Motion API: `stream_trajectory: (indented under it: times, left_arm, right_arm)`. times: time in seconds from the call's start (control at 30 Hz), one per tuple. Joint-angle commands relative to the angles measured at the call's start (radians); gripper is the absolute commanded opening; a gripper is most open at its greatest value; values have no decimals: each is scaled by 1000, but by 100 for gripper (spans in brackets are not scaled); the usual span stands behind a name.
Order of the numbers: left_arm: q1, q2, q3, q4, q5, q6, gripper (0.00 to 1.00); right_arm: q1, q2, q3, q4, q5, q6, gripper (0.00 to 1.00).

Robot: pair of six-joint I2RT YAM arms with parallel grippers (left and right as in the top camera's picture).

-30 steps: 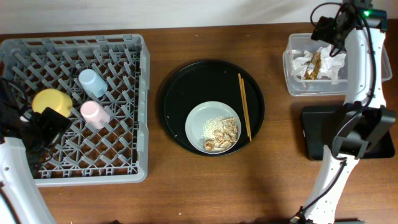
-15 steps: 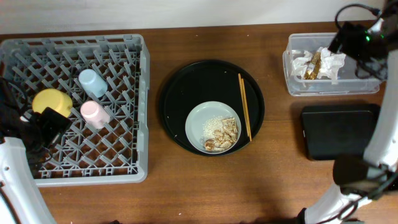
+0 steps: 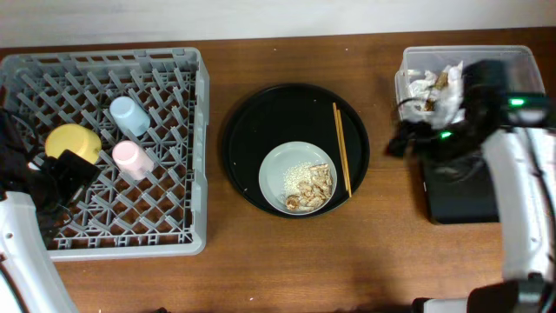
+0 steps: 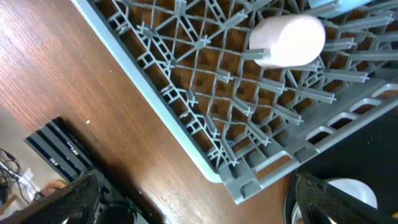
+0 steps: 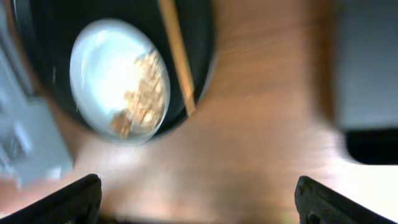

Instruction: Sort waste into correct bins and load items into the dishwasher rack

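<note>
Overhead: up high, looking straight down, far enough to take in the whole table (image 3: pixel 391 261), from the rack (image 3: pixel 104 248) on the left to the clear tub (image 3: pixel 413 61) on the right.

Left wrist: low and close, looking slantwise over one rack corner and the pink cup (image 4: pixel 289 40).

Right wrist: looking down, blurry, over the plate (image 5: pixel 106 56), chopsticks (image 5: pixel 177 56) and round black tray (image 5: pixel 196 25).

All of these seen from overhead too.

White arm links (image 3: pixel 521 204), black joints (image 3: pixel 488 80) and cables (image 3: pixel 405 108), black hands (image 4: pixel 200 204), 2 green lights (image 3: pixel 518 102).
</note>
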Motion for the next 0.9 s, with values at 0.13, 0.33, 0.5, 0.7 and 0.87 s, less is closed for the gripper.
stream_trajectory:
  times: [0.13,0.33,0.5,0.7,0.87]
  left_arm:
    - [2,-11,4,-1,-2,-9,100]
    - [2,-11,4,-1,-2,-9,100]
    - [2,-11,4,-1,-2,-9,100]
    - [2,-11,4,-2,-2,-9,100]
    - [2,-11,4,-2,-2,-9,100]
  right_arm:
    - [304,-6,-197,292,34,52,45]
    - [527,-4,-197,381,128,131,17]
    - [597,-4,-197,394,249,296,4]
    - [596,-4,-197,401,308,309,4]
    - [596,13,-197,459,343,310,4]
